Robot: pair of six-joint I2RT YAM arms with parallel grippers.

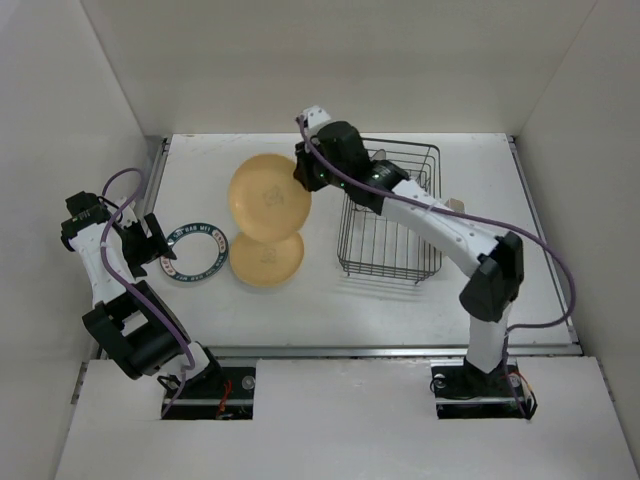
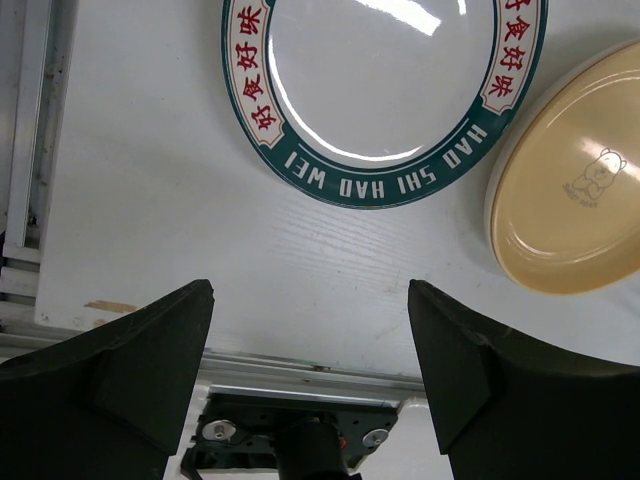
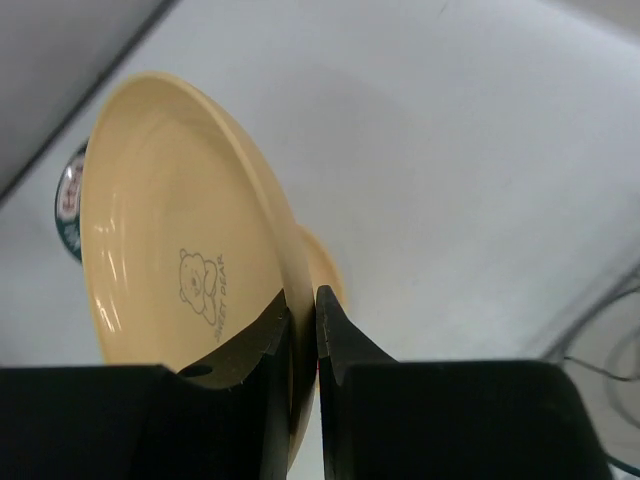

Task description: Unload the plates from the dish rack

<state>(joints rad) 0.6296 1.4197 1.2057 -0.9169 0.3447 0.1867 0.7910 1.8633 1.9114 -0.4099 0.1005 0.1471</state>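
Observation:
My right gripper [image 1: 305, 172] is shut on the rim of a yellow-orange plate [image 1: 266, 196] with a bear drawing and holds it above the table, left of the dish rack [image 1: 392, 215]; it shows tilted in the right wrist view [image 3: 170, 250], pinched at the gripper [image 3: 303, 310]. A second yellow plate [image 1: 266, 260] lies flat on the table below it, also in the left wrist view [image 2: 575, 185]. A white plate with a dark lettered rim band [image 1: 195, 251] lies to its left [image 2: 385, 85]. My left gripper [image 1: 148, 240] is open and empty [image 2: 310, 330] beside it. The rack still holds a plate, mostly hidden by my right arm.
White walls close in the table at the back and sides. A metal rail [image 1: 340, 351] runs along the near edge of the table. The right arm [image 1: 450, 232] stretches over the rack.

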